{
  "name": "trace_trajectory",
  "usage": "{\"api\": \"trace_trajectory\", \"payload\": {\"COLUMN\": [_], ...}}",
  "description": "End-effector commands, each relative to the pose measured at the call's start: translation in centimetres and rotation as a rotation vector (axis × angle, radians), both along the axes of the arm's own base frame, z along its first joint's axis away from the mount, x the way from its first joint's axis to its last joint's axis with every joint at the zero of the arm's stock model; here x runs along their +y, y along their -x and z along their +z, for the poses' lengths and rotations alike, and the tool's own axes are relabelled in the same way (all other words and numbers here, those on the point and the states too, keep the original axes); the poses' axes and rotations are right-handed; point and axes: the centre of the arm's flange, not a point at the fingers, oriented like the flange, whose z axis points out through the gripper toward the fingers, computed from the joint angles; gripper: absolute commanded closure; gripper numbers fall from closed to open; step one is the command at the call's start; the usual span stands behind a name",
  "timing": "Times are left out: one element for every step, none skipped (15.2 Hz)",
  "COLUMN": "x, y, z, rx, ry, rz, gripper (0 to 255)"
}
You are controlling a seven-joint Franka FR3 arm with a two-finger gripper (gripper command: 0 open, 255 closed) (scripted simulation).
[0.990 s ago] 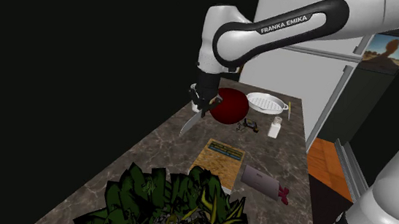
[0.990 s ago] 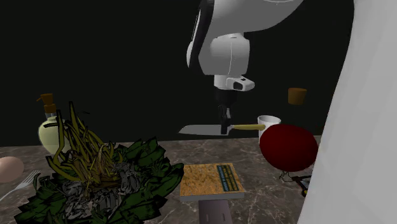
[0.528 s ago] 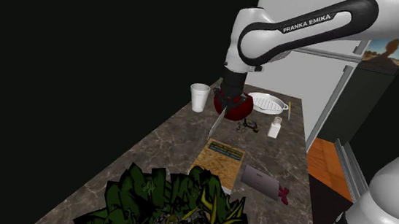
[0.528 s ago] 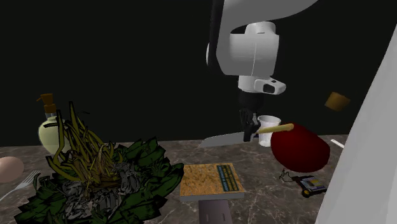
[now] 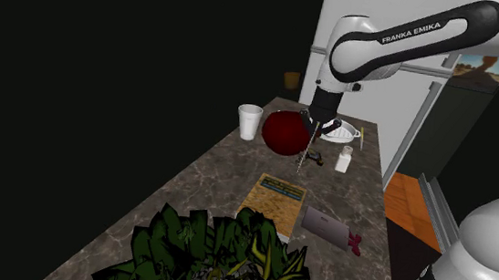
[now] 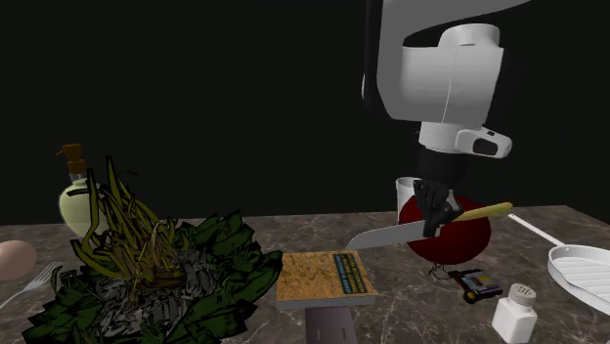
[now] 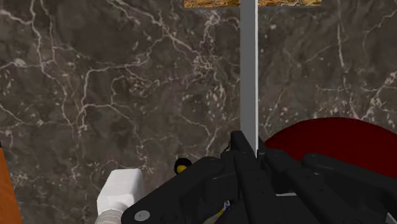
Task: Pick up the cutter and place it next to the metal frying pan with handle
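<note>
on your dark marbled counter (image 5: 208, 172) you have a dark red round thing (image 5: 285, 132), with a white cup (image 5: 250, 122) just beside it toward the shoulder view's left and a white shaker (image 5: 344, 158) near it on the right. closer to the stand lies a cork-coloured book (image 5: 275, 203), and beside it a grey block with a pink end (image 5: 330, 229). a heap of dark green leaves (image 5: 220, 256) covers the near end. in the second exterior view you'll see a pump bottle (image 6: 76, 195) behind the leaves, and an egg (image 6: 14, 260) and a fork (image 6: 29, 283) at the left edge.
</note>
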Motion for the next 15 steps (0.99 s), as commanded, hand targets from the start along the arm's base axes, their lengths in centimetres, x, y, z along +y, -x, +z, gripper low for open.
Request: {"api": "trace_trajectory", "payload": {"x": [-2.5,-3.7,-4.9,-6.2,-7.4,-8.6,-9.8,-11.1,-12.3,-13.5,-14.7,-16.0,-17.2,-18.4,-19.6], "y": [0.8,1.3,1.8,2.3,2.8,3.3,3.7,4.2,4.7,5.2,5.7,6.2,6.7,7.2,7.7], "z": [0.0,0.0,0.0,0.0,0.0,0.0,0.0,0.0,0.0,0.0,0.0,0.0,0.0,0.0,0.0], "rx": [0.000,0.000,0.000,0.000,0.000,0.000,0.000,0.000,0.000,0.000,0.000,0.000,0.000,0.000,0.000], "ry": [0.000,0.000,0.000,0.000,0.000,0.000,0.000,0.000,0.000,0.000,0.000,0.000,0.000,0.000,0.000], "rz": [0.002,0.002,0.002,0.002,0.002,0.002,0.002,0.002,0.002,0.002,0.002,0.002,0.002,0.002,0.002], "gripper": [255,255,255,255,255,255,255,255,255,255,255,255,255,255,255]}}
